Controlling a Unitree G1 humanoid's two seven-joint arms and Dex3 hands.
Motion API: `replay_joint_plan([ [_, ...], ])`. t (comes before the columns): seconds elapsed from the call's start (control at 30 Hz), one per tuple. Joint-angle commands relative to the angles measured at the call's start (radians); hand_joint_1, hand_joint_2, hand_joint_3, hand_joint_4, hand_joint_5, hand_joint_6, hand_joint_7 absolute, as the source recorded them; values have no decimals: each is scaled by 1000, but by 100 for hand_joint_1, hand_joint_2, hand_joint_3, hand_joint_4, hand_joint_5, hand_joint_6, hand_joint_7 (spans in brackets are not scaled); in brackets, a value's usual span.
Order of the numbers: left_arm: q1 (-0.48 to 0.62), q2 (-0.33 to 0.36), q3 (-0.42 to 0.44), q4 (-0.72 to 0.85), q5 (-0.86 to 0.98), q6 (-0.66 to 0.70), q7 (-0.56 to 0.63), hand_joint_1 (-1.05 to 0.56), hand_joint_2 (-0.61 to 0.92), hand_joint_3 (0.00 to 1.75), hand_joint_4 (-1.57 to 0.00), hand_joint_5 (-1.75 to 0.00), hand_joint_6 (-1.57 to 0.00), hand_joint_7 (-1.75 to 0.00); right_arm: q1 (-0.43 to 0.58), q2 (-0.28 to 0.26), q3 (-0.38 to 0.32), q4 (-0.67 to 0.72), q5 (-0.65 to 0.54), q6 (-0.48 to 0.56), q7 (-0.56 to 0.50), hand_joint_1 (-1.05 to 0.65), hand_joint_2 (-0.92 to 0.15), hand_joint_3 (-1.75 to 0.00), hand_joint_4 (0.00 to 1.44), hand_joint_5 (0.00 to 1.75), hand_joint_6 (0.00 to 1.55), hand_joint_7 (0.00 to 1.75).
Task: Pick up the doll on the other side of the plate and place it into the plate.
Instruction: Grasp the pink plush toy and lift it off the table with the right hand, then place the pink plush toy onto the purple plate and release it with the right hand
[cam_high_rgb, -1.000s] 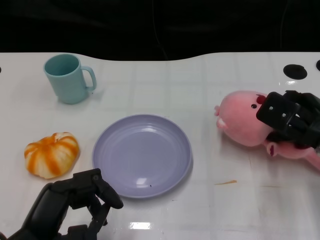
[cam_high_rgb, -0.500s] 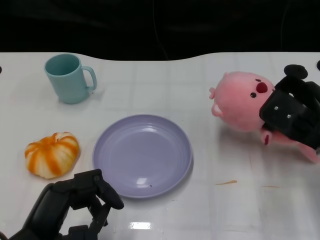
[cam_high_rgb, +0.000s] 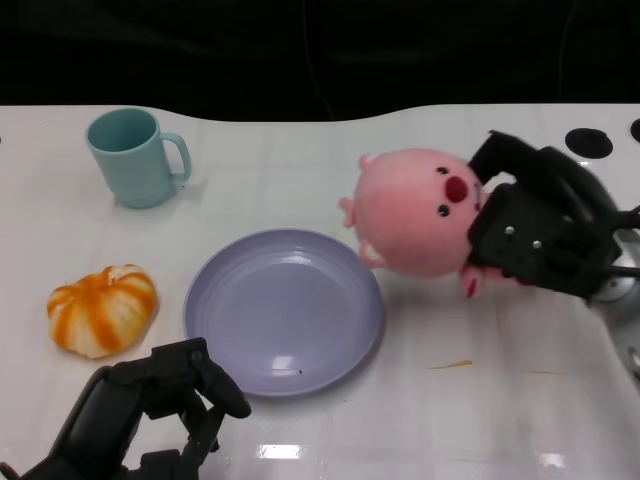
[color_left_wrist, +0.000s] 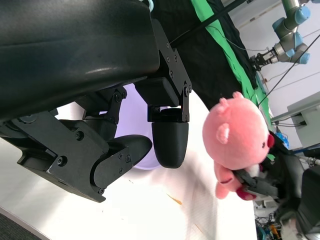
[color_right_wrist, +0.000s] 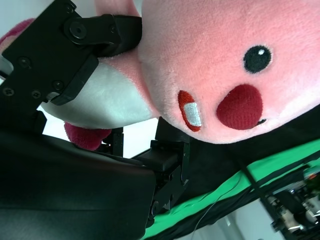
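Right robot hand (cam_high_rgb: 540, 235) grasps the pink doll (cam_high_rgb: 415, 212) by its body, holding it raised just beside the purple plate (cam_high_rgb: 283, 310), which lies toward the clenched, empty left robot hand (cam_high_rgb: 150, 410) across the surface (cam_high_rgb: 480, 400).

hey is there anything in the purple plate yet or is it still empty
Empty. The plate shows only bare purple surface; the pink doll is held by the right hand beside the plate's rim, not in it.
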Motion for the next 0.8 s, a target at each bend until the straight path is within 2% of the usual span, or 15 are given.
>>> replay_joint_plan([
  [0.03, 0, 3, 5, 1, 3, 2, 12, -8, 52, 112, -77, -154, -82, -121, -49, 22, 21, -5, -17, -30, -5, -10, -44, -123, 94, 175, 74, 175],
  [0.2, 1, 1, 4, -3, -2, 12, 10, -7, 52, 113, -77, -154, -82, -122, -83, 65, 48, 22, -29, -49, -2, -12, -44, -125, 94, 175, 74, 175],
  [0.33, 0, 0, 1, -2, 5, 11, 13, -7, 52, 113, -77, -155, -81, -123, -120, 110, 67, 34, -33, -27, 15, -16, -45, -128, 95, 175, 74, 175],
  [0.57, -2, -5, -3, 1, 11, 10, 17, -6, 52, 113, -75, -157, -81, -123, -174, 172, 82, 93, -41, -40, -3, -16, -41, -129, 98, 175, 76, 175],
  [0.8, -1, -10, -7, -9, 17, 24, 19, -5, 52, 113, -75, -156, -81, -124, -237, 247, 108, 162, -53, 13, 7, -16, -41, -130, 96, 175, 75, 172],
])
